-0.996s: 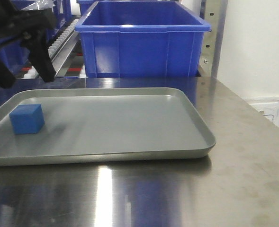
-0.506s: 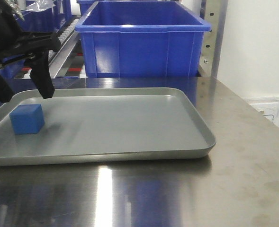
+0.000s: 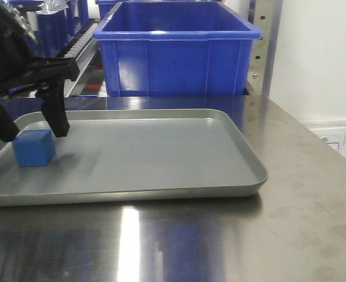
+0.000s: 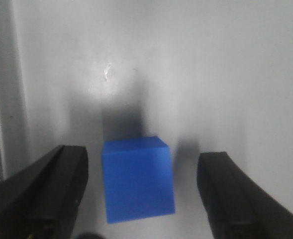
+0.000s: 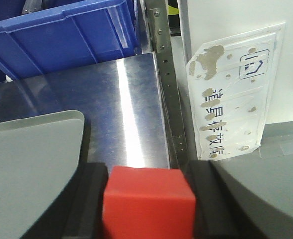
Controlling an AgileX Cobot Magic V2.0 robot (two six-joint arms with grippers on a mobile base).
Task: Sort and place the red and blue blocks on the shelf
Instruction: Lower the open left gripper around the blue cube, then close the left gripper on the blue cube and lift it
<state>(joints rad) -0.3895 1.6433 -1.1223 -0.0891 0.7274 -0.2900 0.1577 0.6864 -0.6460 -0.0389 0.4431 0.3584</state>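
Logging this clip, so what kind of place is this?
Probably a warehouse or factory storage area: blue bins sit on a roller-track rack, behind a steel table.

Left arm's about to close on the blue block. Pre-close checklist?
1. Jaws of the left end effector apart: ok, wide open.
2. The blue block sits between the fingers: ok, with a gap on each side.
3. Block flat on the tray: ok.
4. Finger depth: not ok. In the front view the tips look level with the block's top only, so lowering first seems wise.
5. The right end effector shut on the red block: ok.
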